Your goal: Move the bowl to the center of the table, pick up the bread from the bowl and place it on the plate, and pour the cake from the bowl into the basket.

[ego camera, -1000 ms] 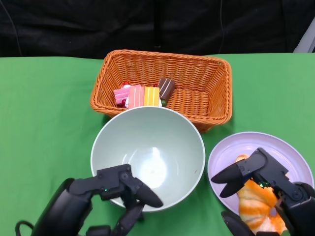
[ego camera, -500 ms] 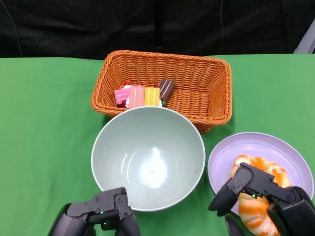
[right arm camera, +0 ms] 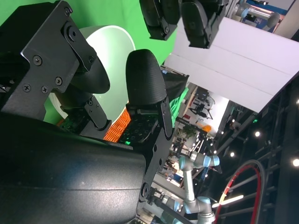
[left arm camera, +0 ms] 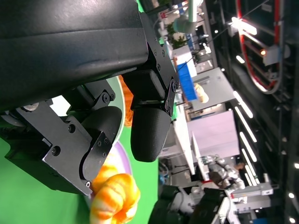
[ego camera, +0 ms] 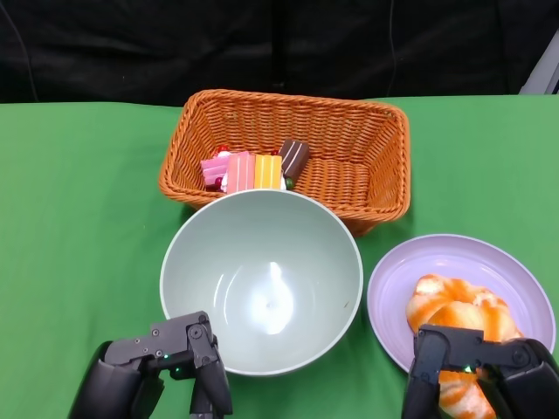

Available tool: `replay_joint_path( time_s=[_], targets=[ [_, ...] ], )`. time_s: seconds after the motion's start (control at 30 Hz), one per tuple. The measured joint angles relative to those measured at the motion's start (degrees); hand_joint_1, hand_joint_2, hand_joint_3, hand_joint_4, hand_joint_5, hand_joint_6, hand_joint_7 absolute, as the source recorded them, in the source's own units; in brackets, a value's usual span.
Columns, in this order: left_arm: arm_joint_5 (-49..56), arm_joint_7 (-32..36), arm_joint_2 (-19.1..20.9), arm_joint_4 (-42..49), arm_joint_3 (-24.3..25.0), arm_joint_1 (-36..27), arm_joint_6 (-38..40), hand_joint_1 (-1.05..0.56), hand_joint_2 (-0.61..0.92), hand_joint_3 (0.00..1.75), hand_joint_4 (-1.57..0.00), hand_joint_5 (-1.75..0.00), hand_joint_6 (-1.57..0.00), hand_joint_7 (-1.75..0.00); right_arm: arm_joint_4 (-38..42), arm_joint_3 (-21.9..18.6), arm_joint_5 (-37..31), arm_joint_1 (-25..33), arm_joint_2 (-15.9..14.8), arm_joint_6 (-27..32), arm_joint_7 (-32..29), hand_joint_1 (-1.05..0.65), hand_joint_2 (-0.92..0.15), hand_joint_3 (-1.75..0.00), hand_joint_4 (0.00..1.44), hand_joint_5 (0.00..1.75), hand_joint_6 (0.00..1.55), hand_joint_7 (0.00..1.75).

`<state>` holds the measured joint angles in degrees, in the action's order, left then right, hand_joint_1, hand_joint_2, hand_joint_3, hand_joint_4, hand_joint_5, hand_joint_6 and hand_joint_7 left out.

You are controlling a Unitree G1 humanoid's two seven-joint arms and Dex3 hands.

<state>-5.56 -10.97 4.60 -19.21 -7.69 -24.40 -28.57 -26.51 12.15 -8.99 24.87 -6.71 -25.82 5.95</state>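
Bowl (ego camera: 262, 279) sits empty near the front edge of the table (ego camera: 79, 218), roughly mid-width, its far rim just touching the basket (ego camera: 367, 166). It looks like smooth, stiff plastic or glazed stuff, so probably slick; I'd guess the rim is the only sane place to pinch it, since the wall is too wide for a hand to wrap.

Cake (ego camera: 255, 169) pieces already lie in the basket's left end, little blocks, light by the look of them. Bread (ego camera: 458, 327) is on the plate (ego camera: 454, 262) over by the front right corner; puffy and soft-looking, so it would take a gentle hold across its middle.

Left hand (ego camera: 162, 375) hangs at the front edge just short of the bowl's rim, fingers curled downward and holding nothing as far as I can see. Right hand (ego camera: 476, 380) sits low over the near side of the plate, fingers bent down with nothing in them, covering the bread's near end.

Both hands are cut off by the frame, so fingertips are hard to judge. Wrist views are mostly black casing; the left one catches the bread (left arm camera: 114, 198), the right one a bit of bowl (right arm camera: 112, 51).
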Motion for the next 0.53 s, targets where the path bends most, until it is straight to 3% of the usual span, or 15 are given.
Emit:
replay_joint_path(
  time_s=[0.53],
  targets=[
    [-1.21,-0.49,-0.62,0.37,0.84,0.22,-2.84,0.12,0.29,1.68,-1.03,-1.68,-0.96,-1.54,1.85,0.68,-1.31,-0.35,0.28,-1.89,-0.4,0.23,-0.16,-1.75,1.09,1.75,0.98,1.64]
  ],
)
